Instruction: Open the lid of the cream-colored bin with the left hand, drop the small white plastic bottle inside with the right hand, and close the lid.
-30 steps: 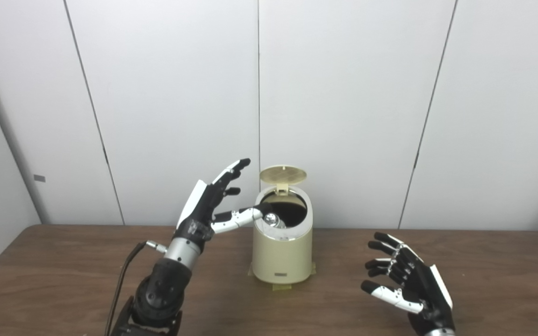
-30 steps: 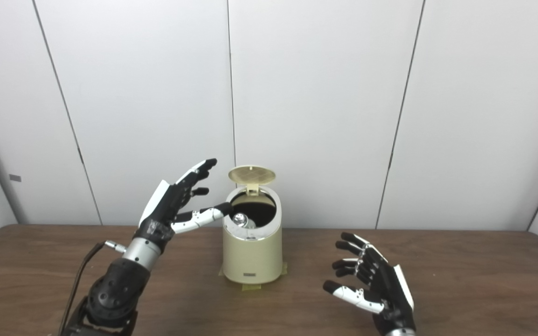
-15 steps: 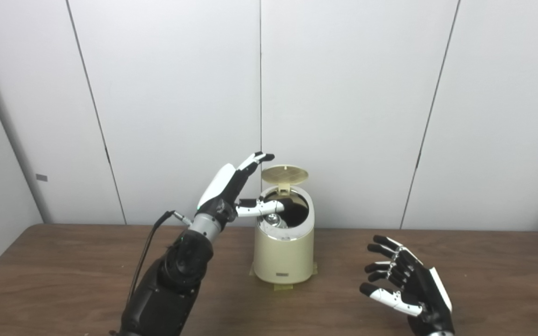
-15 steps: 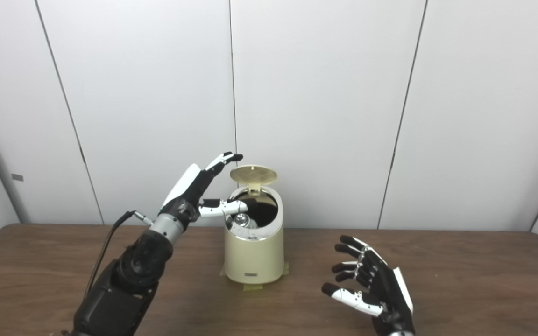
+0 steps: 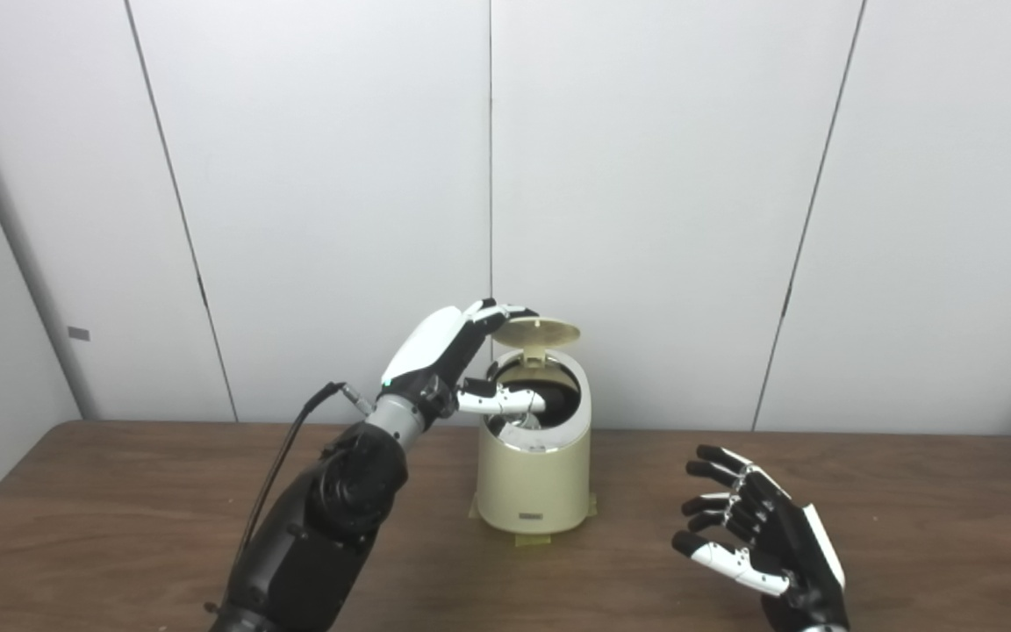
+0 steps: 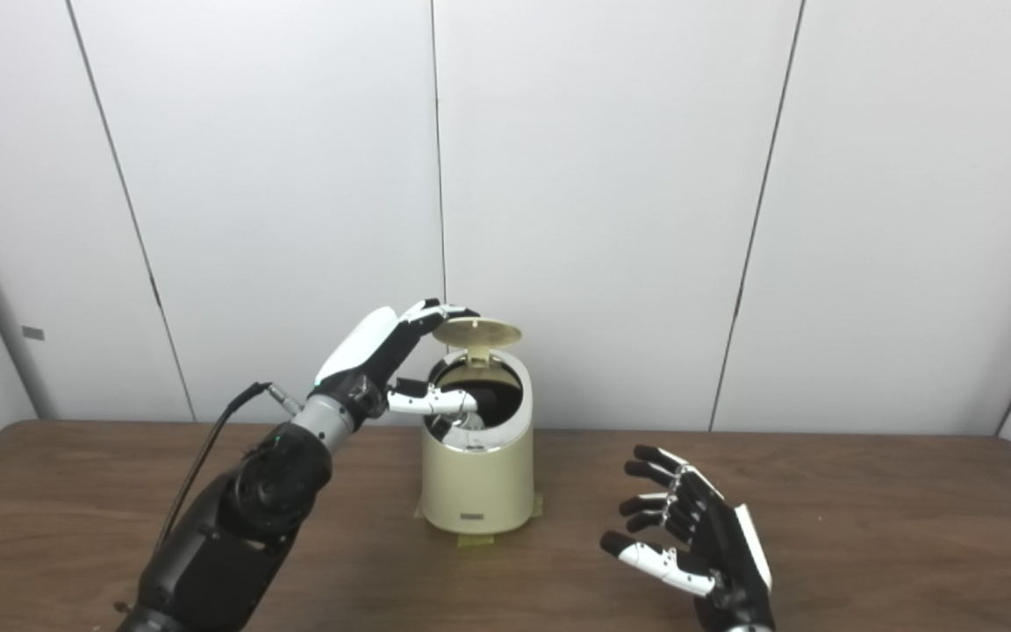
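a lab test bench: bare wood table [image 5: 119, 518] against plain white wall panels [image 5: 646, 175], with no furnishings.

Pale panelled wall, dark wooden table.

I see a brown wood-grain table [image 5: 927, 491] running the full width, backed by a white wall [image 5: 646, 175] of tall panels split by thin dark seams, evenly lit, with a small grey tag [image 5: 75, 334] far left.

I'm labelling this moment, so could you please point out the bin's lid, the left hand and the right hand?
lid [image 5: 544, 331], left eye view, its underside.
left hand [image 5: 444, 349], left eye view, its white back.
right hand [image 6: 706, 535], right eye view, its black palm.
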Tool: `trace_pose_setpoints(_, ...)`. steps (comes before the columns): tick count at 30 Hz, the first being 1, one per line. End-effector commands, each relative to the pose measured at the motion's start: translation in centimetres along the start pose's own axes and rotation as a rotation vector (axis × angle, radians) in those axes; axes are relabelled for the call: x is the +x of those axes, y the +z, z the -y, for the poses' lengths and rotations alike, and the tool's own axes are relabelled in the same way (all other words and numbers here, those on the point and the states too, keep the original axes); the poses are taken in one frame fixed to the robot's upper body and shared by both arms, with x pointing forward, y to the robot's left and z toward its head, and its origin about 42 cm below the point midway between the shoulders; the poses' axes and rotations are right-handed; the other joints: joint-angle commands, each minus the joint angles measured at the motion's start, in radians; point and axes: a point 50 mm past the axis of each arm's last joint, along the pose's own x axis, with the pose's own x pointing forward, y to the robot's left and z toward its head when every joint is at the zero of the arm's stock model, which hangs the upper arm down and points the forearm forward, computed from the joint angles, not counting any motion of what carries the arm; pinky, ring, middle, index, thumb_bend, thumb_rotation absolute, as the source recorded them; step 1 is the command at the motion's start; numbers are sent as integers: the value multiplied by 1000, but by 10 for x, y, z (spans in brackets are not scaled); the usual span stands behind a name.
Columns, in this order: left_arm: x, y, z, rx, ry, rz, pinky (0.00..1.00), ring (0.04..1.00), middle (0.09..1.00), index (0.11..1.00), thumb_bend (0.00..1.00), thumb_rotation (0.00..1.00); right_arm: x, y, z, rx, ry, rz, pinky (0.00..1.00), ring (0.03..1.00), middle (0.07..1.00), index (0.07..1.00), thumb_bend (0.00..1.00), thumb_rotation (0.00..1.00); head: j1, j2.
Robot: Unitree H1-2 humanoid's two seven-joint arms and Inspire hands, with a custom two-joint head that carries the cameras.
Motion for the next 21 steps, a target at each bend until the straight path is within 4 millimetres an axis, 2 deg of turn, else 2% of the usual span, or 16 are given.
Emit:
trace_pose_setpoints(1,11,22,-30,56,54,91,961,1000,882,835,926,478,15,18,-5,8,9,85,452,548,727,735,879,208,-1,1)
trace_pose_setpoints(13,-12,25,-42,189,12,105,1000,1000,850,810,947,539,13,21,-10,31,2,68,451,559,733,743,876,202,-5,7)
trace_pose_setpoints(21,-19,29,-43,207,-13,109,1000,1000,833,791,937,519,15,22,-12,38,6,68,452,557,735,747,875,196,-7,13)
